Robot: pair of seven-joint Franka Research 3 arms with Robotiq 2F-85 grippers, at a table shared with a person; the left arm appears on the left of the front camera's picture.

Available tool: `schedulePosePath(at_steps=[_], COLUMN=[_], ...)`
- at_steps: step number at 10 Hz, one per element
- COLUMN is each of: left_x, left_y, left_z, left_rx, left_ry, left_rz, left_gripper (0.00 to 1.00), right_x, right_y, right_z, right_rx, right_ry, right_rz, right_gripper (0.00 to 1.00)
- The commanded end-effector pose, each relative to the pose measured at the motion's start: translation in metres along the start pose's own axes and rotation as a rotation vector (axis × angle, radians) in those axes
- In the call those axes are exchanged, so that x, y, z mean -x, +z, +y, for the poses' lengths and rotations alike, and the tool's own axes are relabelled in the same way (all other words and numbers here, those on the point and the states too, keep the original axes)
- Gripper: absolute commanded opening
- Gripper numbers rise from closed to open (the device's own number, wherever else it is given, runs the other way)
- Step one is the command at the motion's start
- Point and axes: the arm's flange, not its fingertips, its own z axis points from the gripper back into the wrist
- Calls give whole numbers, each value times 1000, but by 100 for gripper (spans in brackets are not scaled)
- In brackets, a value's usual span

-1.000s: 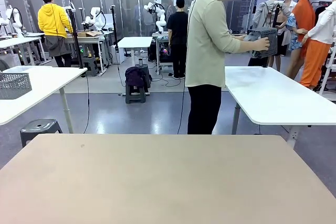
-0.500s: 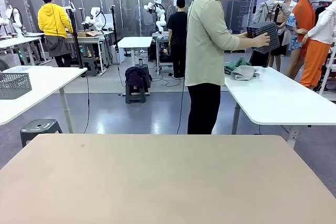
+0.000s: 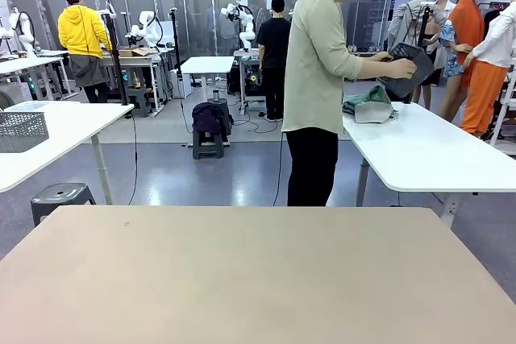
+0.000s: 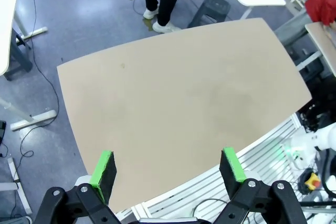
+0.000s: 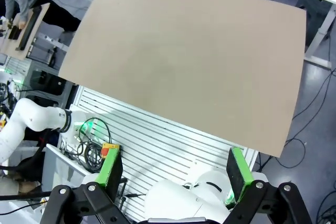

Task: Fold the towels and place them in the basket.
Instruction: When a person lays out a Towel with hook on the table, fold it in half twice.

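Up front sits the robot's tan counter [image 3: 258, 279], but the action is across the aisle at the white counter [image 3: 435, 155]. The person [image 3: 318, 78] there has tipped the dark basket [image 3: 399, 84] right over since a second ago. Out have come the towels [image 3: 369, 106], green and pale, now a loose heap on that white counter. So it looks like a reset: nothing folded, nothing in the basket, and the towels are well away from the robot. The left claw [image 4: 168, 166] is spread wide above the tan top and the right claw [image 5: 175, 169] is wide too, both holding nothing.
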Motion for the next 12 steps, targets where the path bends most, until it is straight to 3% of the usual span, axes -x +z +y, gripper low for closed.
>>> schedulePosePath(at_steps=[1,12], left_x=[0,0], left_y=[1,1], left_z=[-1,-1], left_rx=[-11,-11], left_ry=[-2,-2], left_rz=[-3,-3], left_gripper=[100,100], right_x=[7,7], right_y=[7,7], right_z=[4,4], right_rx=[15,15], right_ry=[-11,-11], right_rz=[-6,-6], right_gripper=[100,100])
